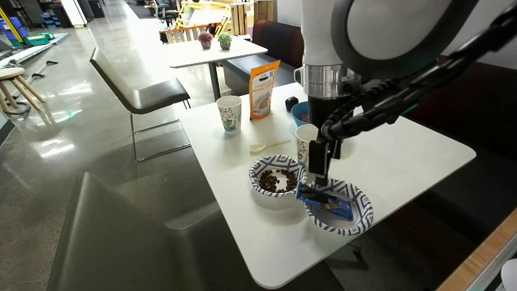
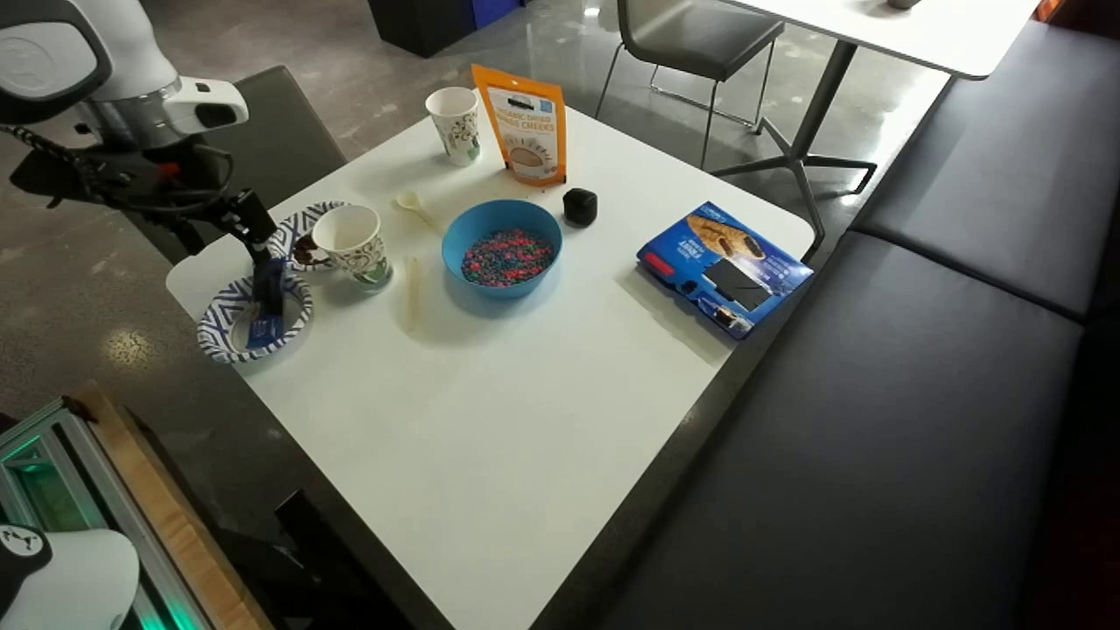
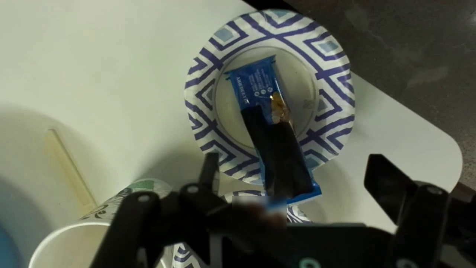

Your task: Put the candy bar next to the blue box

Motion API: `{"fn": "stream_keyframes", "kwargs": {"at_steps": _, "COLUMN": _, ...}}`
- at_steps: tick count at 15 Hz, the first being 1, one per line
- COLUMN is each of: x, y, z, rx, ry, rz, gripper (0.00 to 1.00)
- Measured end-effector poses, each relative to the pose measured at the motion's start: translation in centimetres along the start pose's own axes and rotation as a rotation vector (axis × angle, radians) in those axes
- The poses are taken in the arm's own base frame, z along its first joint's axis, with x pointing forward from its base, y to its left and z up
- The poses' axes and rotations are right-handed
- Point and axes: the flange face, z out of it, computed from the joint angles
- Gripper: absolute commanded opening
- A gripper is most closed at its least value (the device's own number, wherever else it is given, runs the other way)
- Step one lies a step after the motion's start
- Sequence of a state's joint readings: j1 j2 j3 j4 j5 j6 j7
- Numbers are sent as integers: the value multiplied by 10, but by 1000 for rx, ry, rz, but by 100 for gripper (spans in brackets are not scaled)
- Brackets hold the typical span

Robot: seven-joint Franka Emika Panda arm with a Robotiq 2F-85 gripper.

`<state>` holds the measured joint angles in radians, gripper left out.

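Black two-fingered gripper point(image 3: 293, 167): nearest the wrist camera, its fingers point(image 3: 386, 186) spread wide, one toward seven o'clock of that view, one toward four; they have hold of nothing.
Flat oblong blue-wrapped candy bar point(image 3: 270, 115): aslant on a round white, blue-patterned paper plate point(image 3: 334, 111), one end toward eleven o'clock, the other out over the rim between five and six. That overhanging end shows in the gap, apart from both fingers; the fingertips are still above its height.
Flat rectangular bright-blue cardboard box point(image 2: 724, 269): well apart from the plate, at about three o'clock from it in an exterior view, past a printed white paper cup point(image 2: 363, 262) and a round blue bowl point(image 2: 503, 217).
Step at the plate: lining up the pick, as I judge it; the bar is not yet gripped, so carry and placing remain.
Next for the fingers: probably settle about the bar and draw together across its narrow width, better nearer its middle, toward twelve o'clock in the wrist view.
Way to the box: should clear the rim, then go toward three o'clock, high enough to pass cup and bowl, ending just beside the box.
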<state>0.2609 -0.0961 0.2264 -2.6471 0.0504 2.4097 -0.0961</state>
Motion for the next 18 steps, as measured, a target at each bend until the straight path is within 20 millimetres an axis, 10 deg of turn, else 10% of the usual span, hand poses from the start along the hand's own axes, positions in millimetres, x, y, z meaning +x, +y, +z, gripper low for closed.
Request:
{"fn": "stream_keyframes", "kwargs": {"at_steps": 7, "x": 2, "y": 5, "z": 33, "rx": -15, "ry": -47, "rz": -34, "gripper": 100}}
{"fn": "stream_keyframes", "kwargs": {"at_steps": 10, "x": 7, "y": 8, "z": 47, "rx": -5, "ry": -32, "rz": -33, "gripper": 78}}
{"fn": "stream_keyframes", "kwargs": {"at_steps": 18, "x": 20, "y": 7, "z": 77, "rx": 21, "ry": -58, "rz": -45, "gripper": 74}}
